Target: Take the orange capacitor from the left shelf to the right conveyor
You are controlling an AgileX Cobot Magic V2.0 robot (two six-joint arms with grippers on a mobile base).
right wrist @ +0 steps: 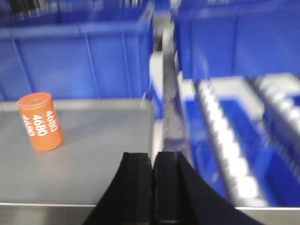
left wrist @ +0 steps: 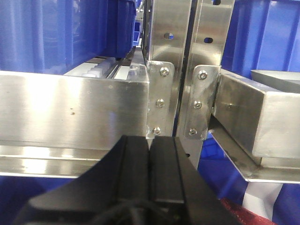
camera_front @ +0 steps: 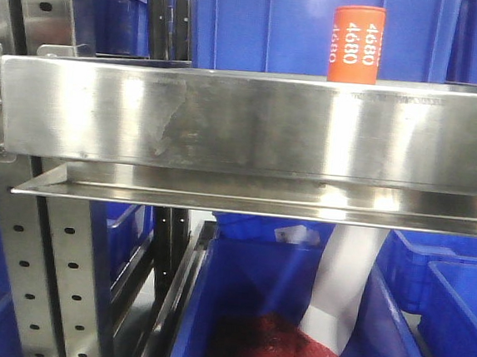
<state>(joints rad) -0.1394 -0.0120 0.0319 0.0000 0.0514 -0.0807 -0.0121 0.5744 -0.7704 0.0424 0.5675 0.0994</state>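
Begin at the right jaws. In the right wrist view their two black fingers (right wrist: 138, 187) are pressed together with nothing between them, at the near edge of the left shelf (right wrist: 103, 154). You will need to part them before any grasp.

The orange capacitor (right wrist: 40, 122) stands on the bare shelf surface, ahead of those jaws and well off to their left, apart from them. Its long axis is upright, with the flat end cap on top and the white "4680" print running down its side. A grasp from the side, across the cylinder, looks the natural approach.

The left jaws are likewise closed on nothing. Their fingers (left wrist: 136, 168) face the perforated uprights (left wrist: 171, 42) where two steel lips meet, and the capacitor does not show in that view. In my judgement the right arm is the better placed.

In the front view the capacitor rises above the tall front lip (camera_front: 227, 119) toward the shelf's right side, with blue bins (camera_front: 260, 22) behind it.

Deficiencies of view:
- The lip hides the capacitor's base in the front view.
- The right wrist view is blurred, so what lies in the bins past the shelf edge cannot be made out.
- Neither arm shows in the front view.
- The right conveyor appears blurred in the right wrist view, to the right of the shelf.
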